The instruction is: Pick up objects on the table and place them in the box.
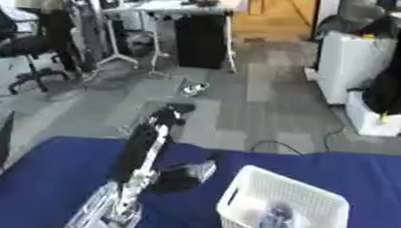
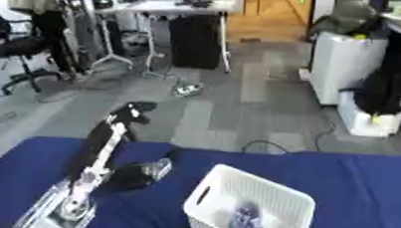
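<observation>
The left arm comes in from 7 o'clock and runs up over the blue table toward 12. Its far end rises past the table's back edge, over the grey floor. The left hand sits at that far end, a dark, blurred shape (whether its fingers are spread, pressed together or pinching anything, I cannot tell).

Just beside the arm, at its 4 o'clock, the left hand's dark thumb with a pale, shiny end sticks out above the table. It is between the arm and the box.

The box, a white basket with slotted walls, stands on the table at 5 o'clock. A bluish object lies inside it on something pale; its shape is too blurred to name.

The right hand shows in neither view.
</observation>
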Robot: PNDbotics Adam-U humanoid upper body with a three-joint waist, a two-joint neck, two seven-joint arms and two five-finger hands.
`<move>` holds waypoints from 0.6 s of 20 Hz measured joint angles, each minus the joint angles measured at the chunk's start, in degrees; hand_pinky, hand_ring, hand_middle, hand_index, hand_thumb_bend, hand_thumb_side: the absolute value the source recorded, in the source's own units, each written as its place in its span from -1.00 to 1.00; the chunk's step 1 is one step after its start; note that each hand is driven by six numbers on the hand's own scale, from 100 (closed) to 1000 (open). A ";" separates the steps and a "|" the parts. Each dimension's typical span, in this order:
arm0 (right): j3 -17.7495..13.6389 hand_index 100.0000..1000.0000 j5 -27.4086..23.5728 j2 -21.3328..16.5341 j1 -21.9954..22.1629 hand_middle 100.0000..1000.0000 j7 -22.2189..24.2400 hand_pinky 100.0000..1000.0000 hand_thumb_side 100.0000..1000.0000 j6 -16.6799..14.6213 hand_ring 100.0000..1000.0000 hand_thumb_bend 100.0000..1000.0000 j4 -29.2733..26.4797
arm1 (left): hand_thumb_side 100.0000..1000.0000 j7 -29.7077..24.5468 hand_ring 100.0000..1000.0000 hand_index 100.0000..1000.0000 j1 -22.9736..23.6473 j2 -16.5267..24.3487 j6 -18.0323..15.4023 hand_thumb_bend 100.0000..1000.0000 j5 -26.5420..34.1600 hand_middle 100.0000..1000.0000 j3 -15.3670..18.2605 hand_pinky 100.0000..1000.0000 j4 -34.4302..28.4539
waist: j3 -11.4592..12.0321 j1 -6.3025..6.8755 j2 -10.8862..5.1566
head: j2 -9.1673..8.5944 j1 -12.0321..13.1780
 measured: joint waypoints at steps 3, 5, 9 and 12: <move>-0.09 0.29 -1.97 0.54 0.12 0.05 -2.95 0.02 0.46 -0.94 0.09 -1.00 -0.49 | 0.08 2.38 0.29 0.71 6.17 0.01 0.00 -0.17 3.51 0.49 1.32 -0.33 -4.57 | 1.92 -0.88 -0.52 | -3.75 0.49; -0.25 0.29 -3.24 1.20 0.17 0.06 -5.21 0.02 0.43 -2.20 0.09 -1.00 -0.64 | 0.09 3.65 0.24 0.69 10.60 -0.02 -0.11 -0.18 5.12 0.46 2.13 -0.41 -7.96 | 2.85 -1.29 -0.73 | -5.70 0.49; -0.27 0.30 -5.33 3.20 -0.63 0.07 -9.40 0.02 0.40 -5.22 0.09 -1.00 -0.65 | 0.10 5.21 0.19 0.66 17.89 -1.14 -1.09 -0.17 7.23 0.44 3.15 -0.45 -14.75 | 4.36 -2.17 -1.05 | -8.89 0.47; 0.00 0.30 -6.44 4.99 -1.59 0.07 -10.90 0.02 0.39 -7.00 0.10 -0.98 -0.65 | 0.10 5.39 0.16 0.64 20.91 -3.17 -2.47 -0.18 7.50 0.42 3.45 -0.51 -18.68 | 5.05 -2.53 -1.19 | -11.05 -0.79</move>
